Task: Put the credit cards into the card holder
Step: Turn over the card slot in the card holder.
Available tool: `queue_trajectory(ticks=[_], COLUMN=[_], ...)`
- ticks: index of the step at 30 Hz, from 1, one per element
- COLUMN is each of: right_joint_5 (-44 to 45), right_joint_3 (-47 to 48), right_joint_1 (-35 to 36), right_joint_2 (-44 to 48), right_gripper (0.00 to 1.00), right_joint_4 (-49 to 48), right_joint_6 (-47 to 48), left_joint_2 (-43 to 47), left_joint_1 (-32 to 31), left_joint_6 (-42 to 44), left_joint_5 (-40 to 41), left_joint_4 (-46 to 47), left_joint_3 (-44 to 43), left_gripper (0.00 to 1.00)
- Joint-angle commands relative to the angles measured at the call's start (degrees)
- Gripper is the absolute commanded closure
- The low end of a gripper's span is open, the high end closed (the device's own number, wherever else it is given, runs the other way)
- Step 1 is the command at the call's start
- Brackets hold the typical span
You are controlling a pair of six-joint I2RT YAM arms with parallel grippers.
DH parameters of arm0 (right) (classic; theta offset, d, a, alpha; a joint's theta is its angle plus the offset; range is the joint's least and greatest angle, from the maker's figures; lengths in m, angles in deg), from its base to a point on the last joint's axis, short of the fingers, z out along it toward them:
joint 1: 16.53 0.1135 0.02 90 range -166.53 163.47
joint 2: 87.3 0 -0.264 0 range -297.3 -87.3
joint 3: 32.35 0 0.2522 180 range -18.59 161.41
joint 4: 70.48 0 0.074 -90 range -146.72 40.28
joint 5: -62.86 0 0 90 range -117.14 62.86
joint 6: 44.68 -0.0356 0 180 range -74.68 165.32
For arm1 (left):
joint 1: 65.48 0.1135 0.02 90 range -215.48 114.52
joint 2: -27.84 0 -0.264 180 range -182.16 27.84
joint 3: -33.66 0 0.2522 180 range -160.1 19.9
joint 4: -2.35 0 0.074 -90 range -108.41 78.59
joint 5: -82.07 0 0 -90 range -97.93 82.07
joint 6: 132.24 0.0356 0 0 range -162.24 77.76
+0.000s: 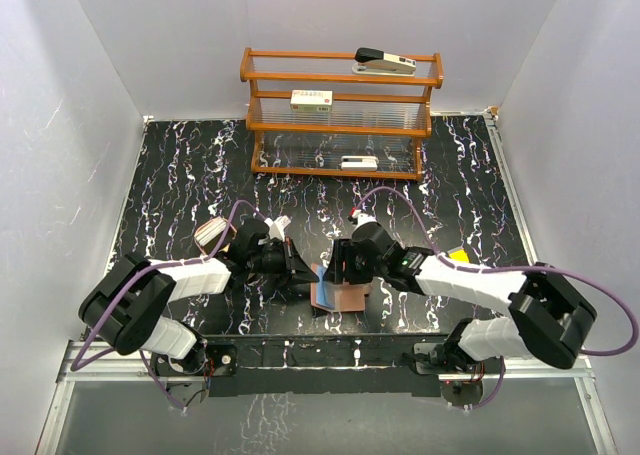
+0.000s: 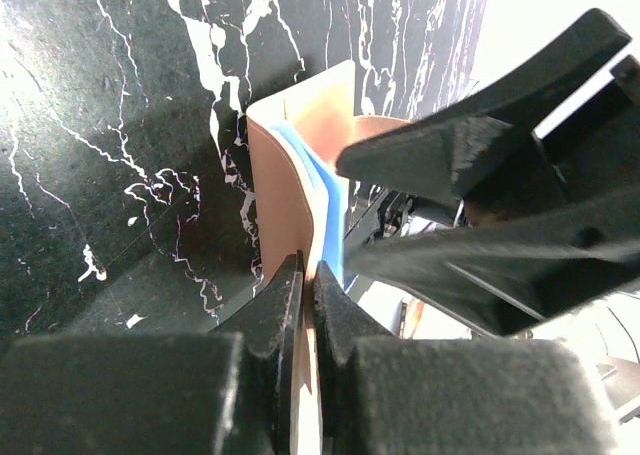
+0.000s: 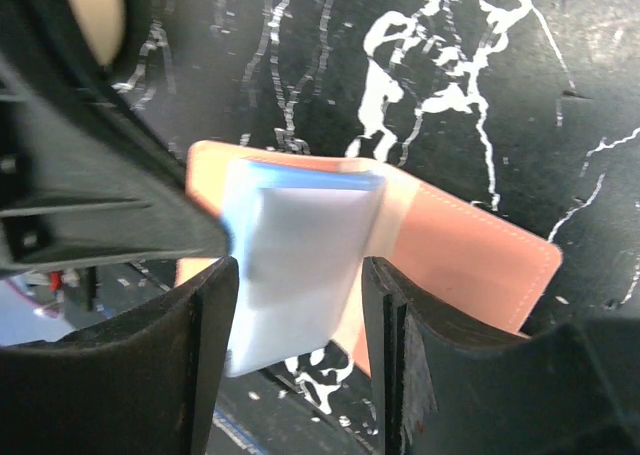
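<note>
The reddish-brown card holder [image 1: 345, 295] stands half open on the black marbled table between my two grippers. In the left wrist view, my left gripper [image 2: 308, 285] is shut on the edge of one leather flap of the card holder [image 2: 300, 175], holding that flap upright. In the right wrist view, the card holder's [image 3: 470, 245] blue-edged inner sleeve looks pale and blurred. My right gripper [image 3: 300, 315] stands open at the holder's inner sleeve, with a gap at the right finger. From above, both grippers [image 1: 300, 275] [image 1: 335, 267] crowd the holder.
A wooden rack [image 1: 340, 115] at the back holds white labelled boxes [image 1: 311, 100] and a black-and-white object [image 1: 385, 63] on top. A tan striped tray [image 1: 213, 237] lies behind the left arm. A yellow item [image 1: 458, 257] shows beside the right arm.
</note>
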Motion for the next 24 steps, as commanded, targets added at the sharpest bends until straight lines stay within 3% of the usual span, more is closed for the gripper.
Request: queue_trajectory(ticks=[1, 5, 24], right_joint_5=[-2.44, -5.35, -6.77], right_joint_3=[0.25, -0.15, -2.23], right_joint_1=[-0.01, 0.07, 0.16], right_joint_2=[4.75, 4.15, 0.92], right_gripper=[0.48, 0.45, 0.47], right_joint_4=[-3.31, -5.06, -7.54], right_joint_6=[-2.47, -3.69, -4.59], left_joint_2=[3.22, 3.25, 3.25], left_joint_1=[-0.19, -0.24, -0.25], left_joint_6=[0.09, -0.04, -1.81], left_joint_5=[1.33, 1.8, 1.36], left_joint_4=[0.24, -0.1, 2.01], left_joint_3=[0.41, 0.42, 1.63], left_gripper=[1.0, 1.0, 1.0])
